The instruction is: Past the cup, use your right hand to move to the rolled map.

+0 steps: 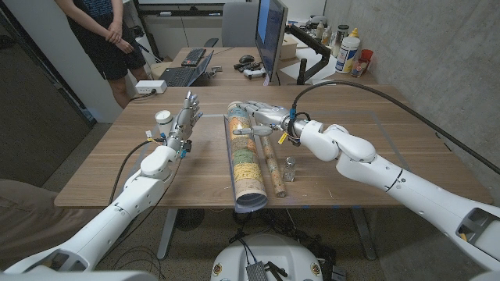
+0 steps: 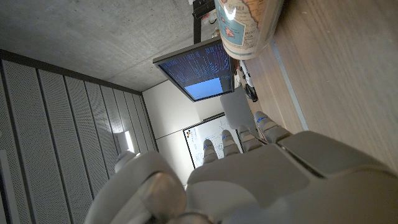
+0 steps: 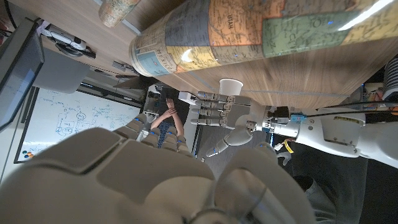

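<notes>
Head view, right hand (image 1: 258,115) spread over rolled map (image 1: 244,160) far end, left hand (image 1: 186,117) spread beside cup (image 1: 163,121)

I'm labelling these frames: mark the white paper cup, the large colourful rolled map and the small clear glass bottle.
White paper cup (image 1: 163,119): head view, on its rim.
Large colourful rolled map (image 1: 244,164): head view, mid-length on its printed side.
Small clear glass bottle (image 1: 289,169): head view, on its body.

- The rolled map (image 1: 244,160) is printed in tan, green and blue patches.
- The cup (image 1: 163,119) is white.
- The table (image 1: 391,148) is brown woodgrain.
</notes>
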Robot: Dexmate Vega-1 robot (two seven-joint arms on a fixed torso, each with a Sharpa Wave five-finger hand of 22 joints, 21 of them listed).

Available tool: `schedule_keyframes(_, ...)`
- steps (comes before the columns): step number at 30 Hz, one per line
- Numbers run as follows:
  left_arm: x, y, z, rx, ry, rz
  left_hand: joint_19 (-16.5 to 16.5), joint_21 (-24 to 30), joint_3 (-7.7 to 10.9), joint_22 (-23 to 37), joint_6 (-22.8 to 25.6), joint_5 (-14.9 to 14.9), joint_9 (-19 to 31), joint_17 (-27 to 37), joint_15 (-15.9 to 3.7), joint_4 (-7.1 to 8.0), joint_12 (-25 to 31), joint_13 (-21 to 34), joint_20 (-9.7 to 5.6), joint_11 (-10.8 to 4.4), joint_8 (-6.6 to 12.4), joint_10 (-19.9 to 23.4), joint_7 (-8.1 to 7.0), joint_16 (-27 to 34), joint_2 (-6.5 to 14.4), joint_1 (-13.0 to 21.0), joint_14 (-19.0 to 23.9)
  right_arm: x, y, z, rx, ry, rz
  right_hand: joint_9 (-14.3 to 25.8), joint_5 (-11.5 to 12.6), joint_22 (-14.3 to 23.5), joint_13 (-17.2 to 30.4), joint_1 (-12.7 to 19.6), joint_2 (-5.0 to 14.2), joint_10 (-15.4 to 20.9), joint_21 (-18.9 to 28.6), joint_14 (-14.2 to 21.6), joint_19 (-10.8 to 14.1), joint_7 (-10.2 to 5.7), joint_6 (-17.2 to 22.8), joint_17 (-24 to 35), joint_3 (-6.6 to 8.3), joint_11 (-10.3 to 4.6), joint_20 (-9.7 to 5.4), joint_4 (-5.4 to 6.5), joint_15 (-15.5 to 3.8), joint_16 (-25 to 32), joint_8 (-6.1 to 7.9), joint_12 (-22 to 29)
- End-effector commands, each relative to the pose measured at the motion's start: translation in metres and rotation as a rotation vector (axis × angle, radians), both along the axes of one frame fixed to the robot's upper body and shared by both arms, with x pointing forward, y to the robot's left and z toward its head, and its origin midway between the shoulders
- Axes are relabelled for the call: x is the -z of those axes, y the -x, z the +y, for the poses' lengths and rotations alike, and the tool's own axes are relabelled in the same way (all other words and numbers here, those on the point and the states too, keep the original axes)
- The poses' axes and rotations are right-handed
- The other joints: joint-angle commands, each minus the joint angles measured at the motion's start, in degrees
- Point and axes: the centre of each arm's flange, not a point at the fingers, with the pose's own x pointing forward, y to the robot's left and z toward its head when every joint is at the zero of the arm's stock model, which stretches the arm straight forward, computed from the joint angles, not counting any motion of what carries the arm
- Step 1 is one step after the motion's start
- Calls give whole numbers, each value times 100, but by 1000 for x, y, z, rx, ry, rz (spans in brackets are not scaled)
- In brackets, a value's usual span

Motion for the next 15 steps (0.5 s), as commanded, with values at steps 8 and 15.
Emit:
schedule_keyframes(8,-1,2,-2,-7,-10,2,21,35,-24,17,-63,19,20,29,-208,8,1,23,-11,-9,59,-47,11,31,2,61,-51,9,-2,4,-32,64,-62,17,78,18,10,-38,-12,-47,72,-75,168,-43,-59,21,-69,-37,-2,-8,-189,46,41,20)
schedule_keyframes(15,2,4,-1,-14,-8,4,19,35,-25,17,16,19,19,29,-207,11,9,23,-11,0,109,-46,25,31,0,62,-53,14,-4,6,-56,77,-81,18,98,17,10,-57,-26,-31,74,-35,202,-66,-50,22,-89,-38,-30,-4,-225,53,54,29)
